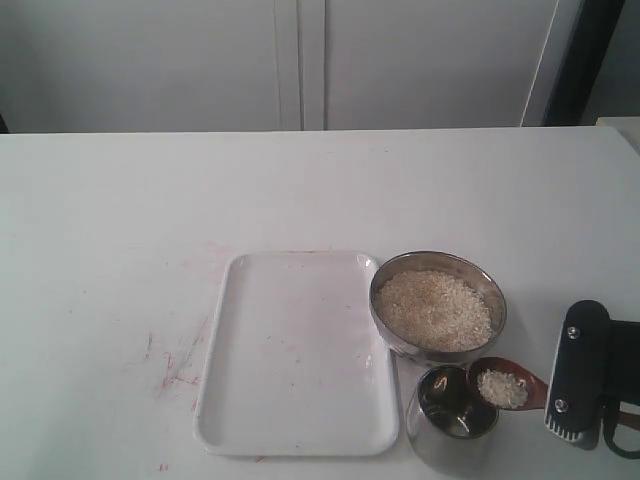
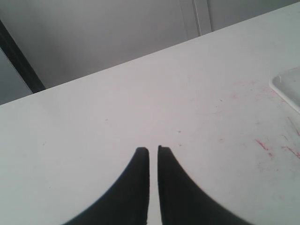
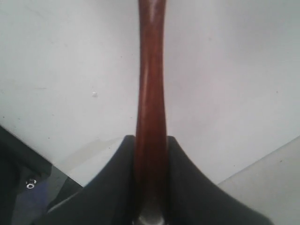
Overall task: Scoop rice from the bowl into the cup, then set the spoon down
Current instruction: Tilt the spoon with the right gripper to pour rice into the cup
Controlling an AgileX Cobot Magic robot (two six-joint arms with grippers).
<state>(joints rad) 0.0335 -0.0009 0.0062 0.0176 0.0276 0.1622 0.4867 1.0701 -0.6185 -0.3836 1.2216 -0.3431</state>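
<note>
The bowl (image 1: 386, 336) stands on the table (image 1: 100, 220) just beside a bare white tray (image 1: 290, 350), holding a wide heap of rice (image 1: 435, 310). The cup (image 1: 432, 448) sits close in front of the bowl. Its inside is dark and shiny, and whether grains lie in it cannot be told. The spoon (image 1: 537, 386) carries a small mound of rice at the cup's right rim. The right gripper (image 3: 151, 143) clamps the spoon's handle. The left gripper (image 2: 153, 152) is over bare table, its jaws drawn together on nothing.
</note>
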